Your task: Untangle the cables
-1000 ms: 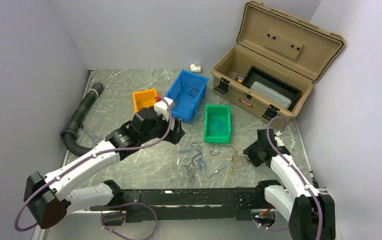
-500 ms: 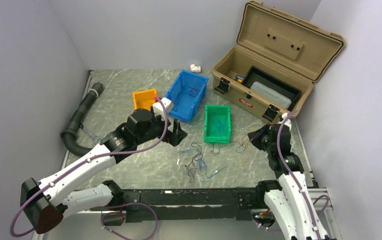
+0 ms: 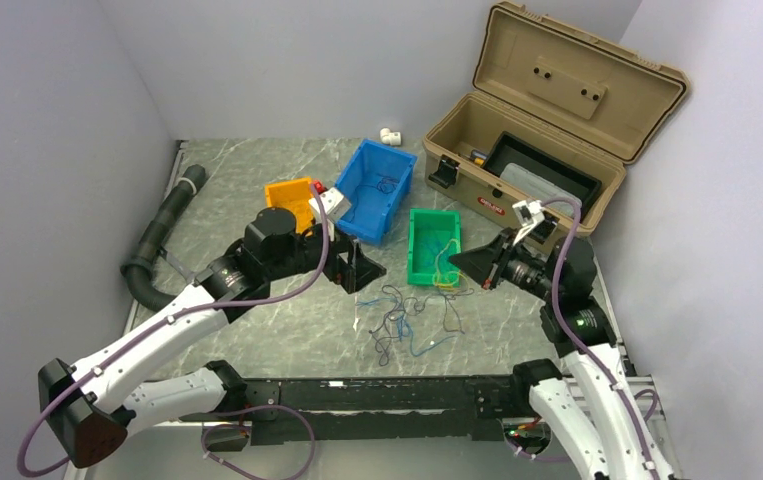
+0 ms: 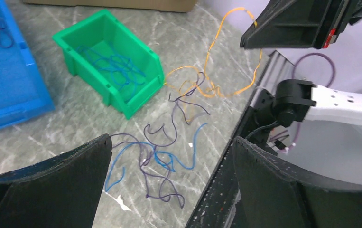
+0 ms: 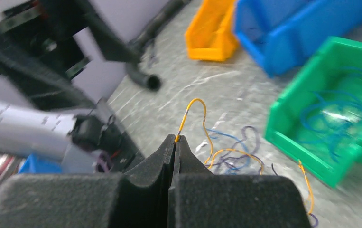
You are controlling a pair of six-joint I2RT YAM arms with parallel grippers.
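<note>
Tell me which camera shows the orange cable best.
Left wrist: the orange cable shows sharp along most of its length, looping down to the tangle. Right wrist shows only the right gripper pinching it and a blurred loop; top shows a faint thread.

the scene is lit evenly and softly from above, and only faint shadows are cast. in the right wrist view, everything beyond the right gripper (image 5: 175, 139) is smeared by motion blur (the green bin (image 5: 302, 147) most of all). the fingers (image 4: 51, 190) of the left gripper (image 4: 171, 140) are rendered dark and nearly featureless.
</note>
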